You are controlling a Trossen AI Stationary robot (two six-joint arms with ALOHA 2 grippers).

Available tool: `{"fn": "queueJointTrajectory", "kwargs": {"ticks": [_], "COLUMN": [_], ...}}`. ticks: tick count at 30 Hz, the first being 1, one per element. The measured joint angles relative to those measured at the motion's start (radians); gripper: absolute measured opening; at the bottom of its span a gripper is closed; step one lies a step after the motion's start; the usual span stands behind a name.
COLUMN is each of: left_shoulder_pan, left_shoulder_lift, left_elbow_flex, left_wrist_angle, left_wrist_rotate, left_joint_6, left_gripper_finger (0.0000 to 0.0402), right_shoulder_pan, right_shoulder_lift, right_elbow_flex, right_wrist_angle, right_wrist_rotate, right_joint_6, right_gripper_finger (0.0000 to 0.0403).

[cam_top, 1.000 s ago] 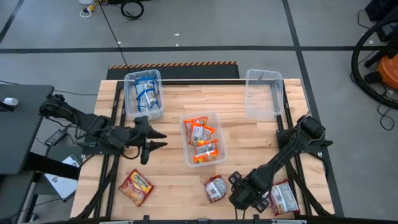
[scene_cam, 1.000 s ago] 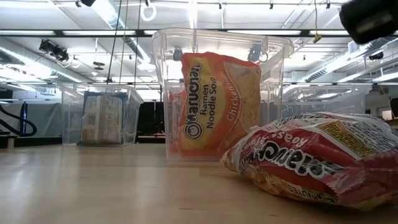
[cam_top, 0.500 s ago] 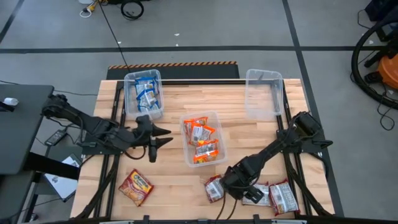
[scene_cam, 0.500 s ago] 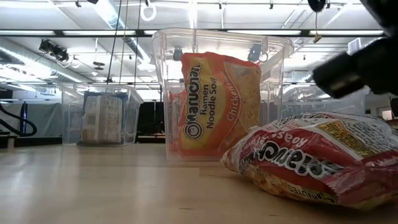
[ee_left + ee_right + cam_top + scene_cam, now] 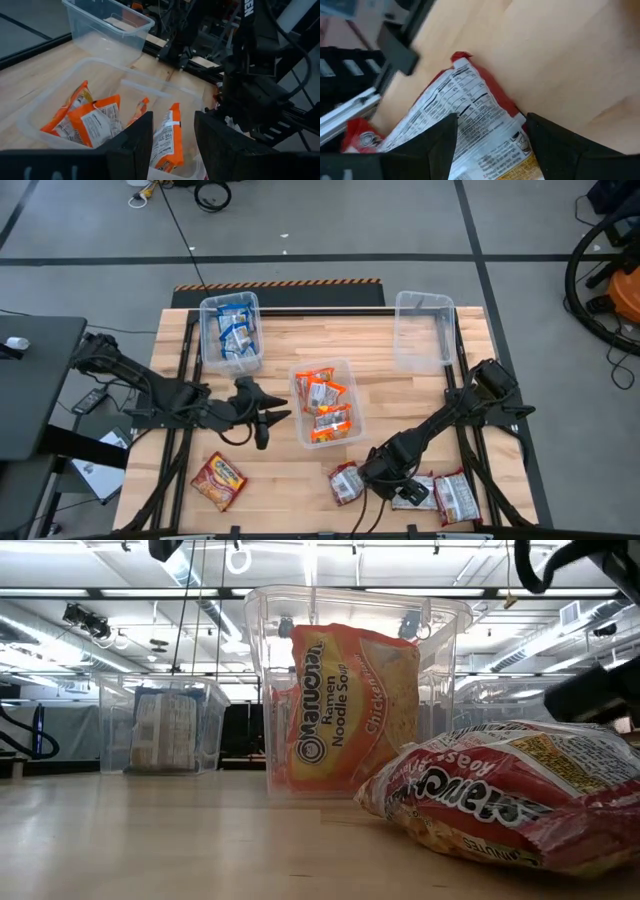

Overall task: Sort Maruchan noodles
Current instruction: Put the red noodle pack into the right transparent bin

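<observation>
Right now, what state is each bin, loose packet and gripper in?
Left bin: holds blue packets.
Middle bin: holds orange packets.
Right bin: empty.
Face-up red packet: loose on table.
Three dark red packets: loose on table.
Left gripper: jaws open, empty.
Right gripper: jaws open over a red packet.

On your pale blond wood bench, orange packets with white label patches fill the clear middle bin, and blue-and-white packets sit in the clear left bin. Dark red packets printed with white nutrition panels lie along your near edge, beside an orange-and-red packet; a black-and-orange hazard stripe edges the far side.
</observation>
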Motion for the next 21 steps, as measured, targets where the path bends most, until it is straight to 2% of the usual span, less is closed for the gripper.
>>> {"fn": "queueJointTrajectory", "kwargs": {"ticks": [6, 9, 14, 18, 21], "left_shoulder_pan": [0.008, 0.008, 0.008, -0.003, -0.006], "left_shoulder_lift": [0.029, 0.032, 0.031, 0.031, 0.031], "left_elbow_flex": [0.0, 0.0, 0.0, 0.0, 0.0], "left_wrist_angle": [0.017, 0.041, 0.055, 0.055, 0.054], "left_wrist_rotate": [-0.03, -0.072, -0.085, -0.087, -0.101], "left_joint_6": [0.005, -0.012, -0.006, -0.028, -0.029], "left_gripper_finger": [0.0149, 0.0149, 0.0149, 0.0149, 0.0149], "right_shoulder_pan": [0.0, 0.0, 0.013, 0.013, 0.016], "right_shoulder_lift": [0.006, 0.014, 0.011, 0.016, 0.015], "right_elbow_flex": [0.017, 0.015, 0.014, 0.077, 0.141], "right_wrist_angle": [0.011, -0.007, -0.017, -0.12, -0.135], "right_wrist_rotate": [0.049, 0.049, 0.057, 0.058, 0.086], "right_joint_6": [-0.008, -0.006, 0.028, 0.09, 0.094], "right_gripper_finger": [0.0242, 0.0242, 0.0242, 0.0241, 0.0241]}}
